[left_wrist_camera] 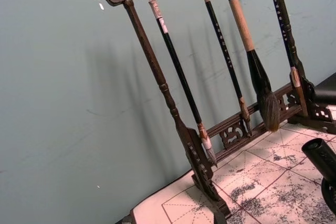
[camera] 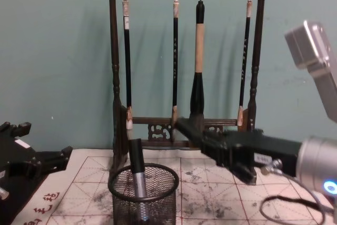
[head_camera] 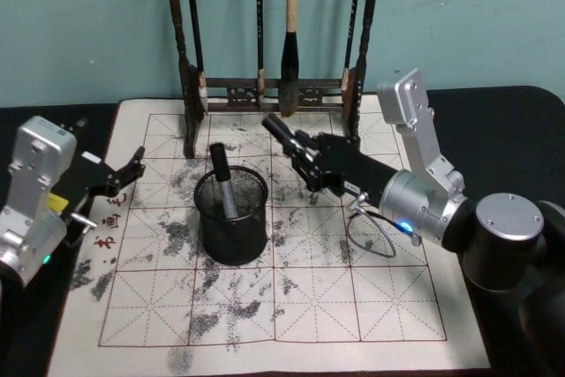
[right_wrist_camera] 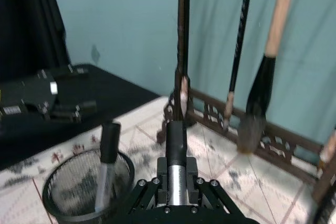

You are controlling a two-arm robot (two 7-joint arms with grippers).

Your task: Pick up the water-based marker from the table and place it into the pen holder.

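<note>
My right gripper [head_camera: 307,163] is shut on a water-based marker [head_camera: 280,130] with a black cap and a silver barrel, holding it in the air above the mat. It hangs to the right of and slightly behind the pen holder [head_camera: 231,240]. In the right wrist view the marker [right_wrist_camera: 176,148] pokes out forward between the fingers, with the mesh pen holder [right_wrist_camera: 68,203] off to one side. Another marker [head_camera: 221,181] stands tilted inside the holder, cap up, seen from the side as the marker [camera: 137,169]. My left gripper [head_camera: 131,172] rests open at the mat's left edge.
The tall dark wooden brush rack [head_camera: 274,94] with several hanging brushes stands just behind the holder and the held marker. The stained calligraphy mat [head_camera: 353,306] covers the table, with open room in front. A grey cable [head_camera: 371,240] loops under my right wrist.
</note>
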